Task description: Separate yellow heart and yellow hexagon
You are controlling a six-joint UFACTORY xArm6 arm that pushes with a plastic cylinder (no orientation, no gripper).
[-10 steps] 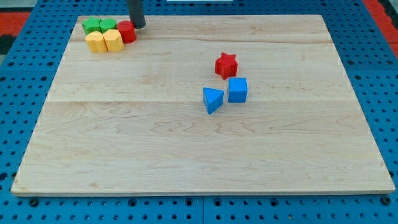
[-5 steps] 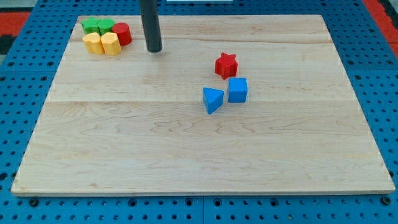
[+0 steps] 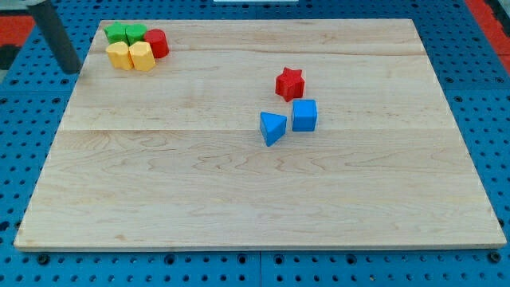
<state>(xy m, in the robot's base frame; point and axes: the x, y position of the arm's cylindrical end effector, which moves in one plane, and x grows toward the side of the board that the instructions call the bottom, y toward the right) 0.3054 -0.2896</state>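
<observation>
The board [image 3: 239,191] holds two clusters. At the view's top left the yellow heart [image 3: 120,55] and yellow hexagon [image 3: 143,56] touch side by side, so the separating looks wholly undone. Two green blocks [image 3: 126,33] press in from above them and a red cylinder [image 3: 156,42] sits against the hexagon's right, crowding any push. A red star [image 3: 290,83], blue cube [image 3: 304,115] and blue triangle [image 3: 272,127] lie well apart at centre. My tip [image 3: 72,70], a bare rod with nothing to grip, stands near the board's left edge, left of the heart.
</observation>
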